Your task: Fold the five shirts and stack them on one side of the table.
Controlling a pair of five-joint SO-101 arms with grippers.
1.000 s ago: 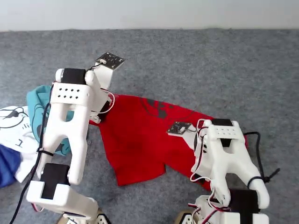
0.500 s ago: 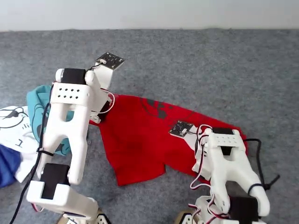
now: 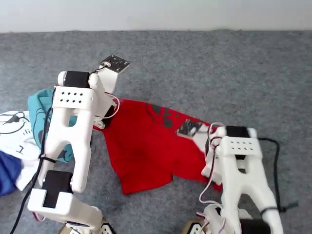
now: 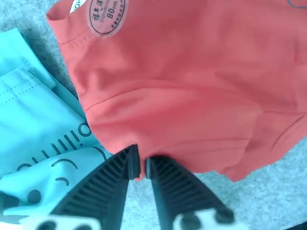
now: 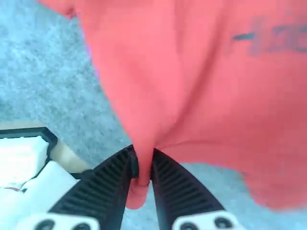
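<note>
The red shirt lies spread but rumpled on the grey table, between the two arms, and each arm has hold of it. The left gripper is pinched nearly closed on a bit of the shirt's hem, at the end that touches the teal shirt. The right gripper is clamped tight on a raised fold of red cloth at the opposite end, which hangs up off the table from its jaws. In the high view the shirt's long axis runs across the table from one held end to the other, slanting a little toward the near edge on the right arm's side. The teal shirt sits in a loose heap with a white shirt and a blue shirt at the table's left edge, just beyond the left arm. By my reading the step in hand is the fold of the red shirt, and the coming move lifts it off the table, stretched between both arms. The right arm holds the end far from the heap, so it would have to lift that end and keep it apart from the left arm, which is nearer the heap.
</note>
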